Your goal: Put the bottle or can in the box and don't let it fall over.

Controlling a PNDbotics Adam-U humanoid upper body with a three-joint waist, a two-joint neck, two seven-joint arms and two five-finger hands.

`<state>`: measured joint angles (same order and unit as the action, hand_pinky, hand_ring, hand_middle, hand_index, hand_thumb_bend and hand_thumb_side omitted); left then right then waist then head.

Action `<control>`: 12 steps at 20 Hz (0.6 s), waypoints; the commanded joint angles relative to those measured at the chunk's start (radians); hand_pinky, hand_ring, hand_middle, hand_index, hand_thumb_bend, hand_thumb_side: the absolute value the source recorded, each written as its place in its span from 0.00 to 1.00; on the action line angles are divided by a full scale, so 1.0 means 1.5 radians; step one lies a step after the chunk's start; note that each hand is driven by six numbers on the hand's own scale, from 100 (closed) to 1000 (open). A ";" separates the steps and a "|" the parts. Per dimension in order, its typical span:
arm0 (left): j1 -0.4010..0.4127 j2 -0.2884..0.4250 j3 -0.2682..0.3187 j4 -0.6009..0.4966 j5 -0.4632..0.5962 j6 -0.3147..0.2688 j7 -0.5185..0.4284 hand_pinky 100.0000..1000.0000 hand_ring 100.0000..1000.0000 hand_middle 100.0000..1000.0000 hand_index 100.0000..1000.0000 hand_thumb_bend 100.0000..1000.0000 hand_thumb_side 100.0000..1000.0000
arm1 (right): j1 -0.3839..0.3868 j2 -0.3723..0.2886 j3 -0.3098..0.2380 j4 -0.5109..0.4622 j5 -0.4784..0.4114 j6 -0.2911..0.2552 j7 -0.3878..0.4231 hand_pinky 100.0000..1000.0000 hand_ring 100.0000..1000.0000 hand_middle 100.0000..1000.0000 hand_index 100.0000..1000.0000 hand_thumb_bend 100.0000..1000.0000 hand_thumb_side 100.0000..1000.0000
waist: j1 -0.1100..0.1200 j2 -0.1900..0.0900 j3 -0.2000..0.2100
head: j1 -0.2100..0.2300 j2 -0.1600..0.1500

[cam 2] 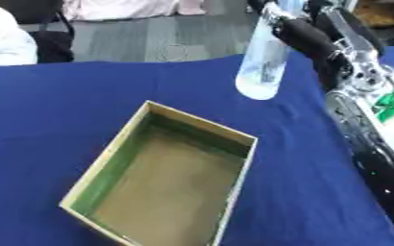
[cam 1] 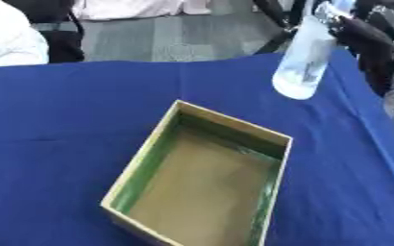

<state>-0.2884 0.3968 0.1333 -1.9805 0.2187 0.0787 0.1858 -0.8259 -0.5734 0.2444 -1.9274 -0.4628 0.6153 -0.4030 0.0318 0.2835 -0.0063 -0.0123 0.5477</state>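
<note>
Bottle (cam 2: pixel 262 65): 1 clear plastic bottle, held in the air above the far right part of the table, tilted, with its rounded base lowest and its upper end toward the top edge of the view. It hangs beyond the far right corner of the box and touches neither the box nor the cloth.

Right hand (cam 2: pixel 305 36): black, entering from the upper right, fingers curled round the upper part of the bottle.

Box (cam 1: pixel 150 158): 1 open cardboard box with green inner walls, resting on the blue tablecloth (cam 1: pixel 57 125), set askew, nothing inside.

Left hand: appears in neither view.
</note>
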 commanded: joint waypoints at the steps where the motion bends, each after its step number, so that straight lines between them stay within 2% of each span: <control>1: 0.000 0.022 0.008 -0.013 0.003 0.001 0.006 1.00 1.00 1.00 0.76 0.00 0.55 | -0.016 0.007 -0.005 -0.046 -0.002 0.001 0.031 1.00 0.97 0.99 0.26 0.00 0.41 | -0.003 -0.021 -0.003 | 0.004 0.007; 6: 0.005 0.027 0.010 -0.013 0.005 0.003 0.011 1.00 1.00 1.00 0.76 0.00 0.55 | -0.027 0.046 0.014 -0.048 0.016 -0.021 0.083 1.00 0.96 0.98 0.26 0.00 0.41 | -0.009 -0.032 -0.009 | 0.006 0.016; 12: 0.007 0.029 0.013 -0.013 0.005 0.005 0.017 1.00 1.00 1.00 0.76 0.00 0.55 | -0.028 0.090 0.045 -0.048 0.055 -0.041 0.133 1.00 0.95 0.97 0.26 0.00 0.41 | -0.012 -0.036 -0.011 | 0.005 0.023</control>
<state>-0.2728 0.4066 0.1402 -1.9805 0.2203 0.0864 0.2066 -0.8522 -0.4409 0.3103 -1.9781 -0.3978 0.5611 -0.2180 0.0126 0.2580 -0.0230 -0.0053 0.5791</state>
